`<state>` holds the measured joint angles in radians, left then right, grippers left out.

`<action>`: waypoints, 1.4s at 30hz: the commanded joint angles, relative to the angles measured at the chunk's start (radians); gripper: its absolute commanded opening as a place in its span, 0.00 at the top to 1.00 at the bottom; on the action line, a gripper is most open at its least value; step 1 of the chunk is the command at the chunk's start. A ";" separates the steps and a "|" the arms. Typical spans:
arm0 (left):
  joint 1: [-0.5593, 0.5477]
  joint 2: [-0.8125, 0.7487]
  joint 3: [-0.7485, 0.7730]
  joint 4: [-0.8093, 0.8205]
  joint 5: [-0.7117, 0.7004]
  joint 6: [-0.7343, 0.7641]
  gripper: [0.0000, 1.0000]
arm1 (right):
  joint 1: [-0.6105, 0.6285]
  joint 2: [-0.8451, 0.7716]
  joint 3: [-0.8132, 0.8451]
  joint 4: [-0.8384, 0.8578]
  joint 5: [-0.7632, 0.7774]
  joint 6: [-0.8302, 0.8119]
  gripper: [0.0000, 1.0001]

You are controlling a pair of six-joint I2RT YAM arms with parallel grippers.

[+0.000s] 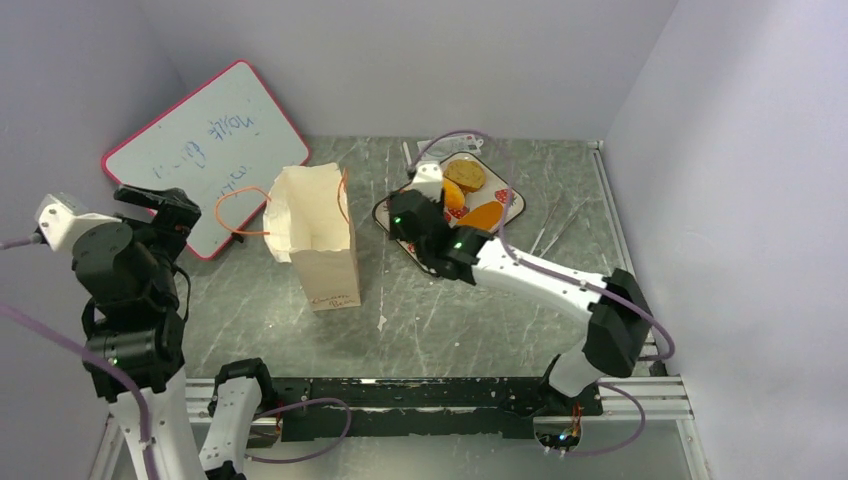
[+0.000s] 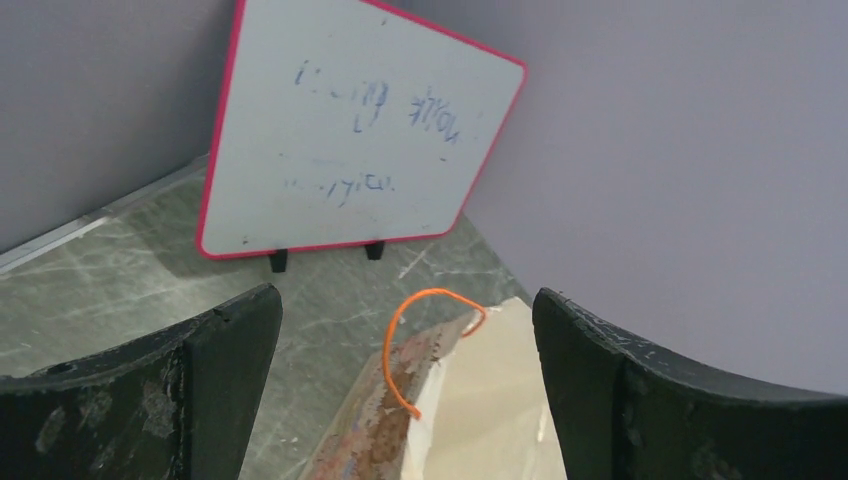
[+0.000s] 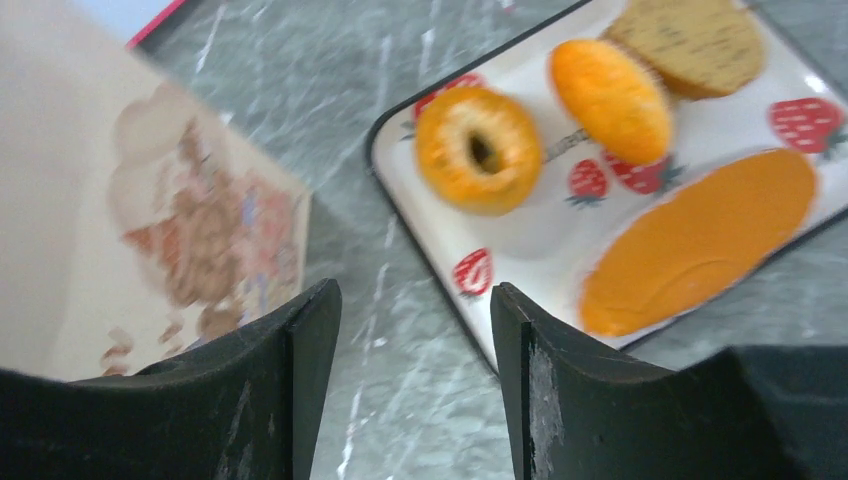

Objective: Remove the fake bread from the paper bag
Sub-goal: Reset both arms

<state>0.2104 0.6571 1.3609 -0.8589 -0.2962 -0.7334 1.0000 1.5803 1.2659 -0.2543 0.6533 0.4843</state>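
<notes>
The cream paper bag stands upright with its mouth open and its orange cord handles out to both sides. The fake bread lies on the strawberry-print tray: ring doughnut, orange oval bun, rough tan bun and long orange loaf. My right gripper is open and empty, well above the table between the bag and the tray's near-left edge. My left gripper is open and empty, raised to the left of the bag, with one orange handle in front of it.
The pink-framed whiteboard leans on stands at the back left, behind the left gripper. In the top view the tray sits right of the bag, with the right arm lying across its near-left corner. Walls close in on three sides.
</notes>
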 commanded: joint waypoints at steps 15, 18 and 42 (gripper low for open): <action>0.011 -0.023 -0.544 0.690 -0.036 0.272 0.02 | -0.613 -0.238 -0.218 0.042 -0.112 -0.191 0.19; 0.026 -0.017 -0.567 0.746 0.031 0.340 0.02 | -0.640 -0.256 -0.231 0.024 -0.135 -0.174 0.16; 0.215 0.699 -0.088 0.943 0.354 0.336 0.00 | -0.655 -0.221 -0.236 0.001 -0.183 -0.110 0.09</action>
<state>0.3851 1.2118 1.2148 0.0010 -0.1219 -0.3996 0.3511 1.3216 0.9894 -0.2584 0.4660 0.3611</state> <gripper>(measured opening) 0.995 0.907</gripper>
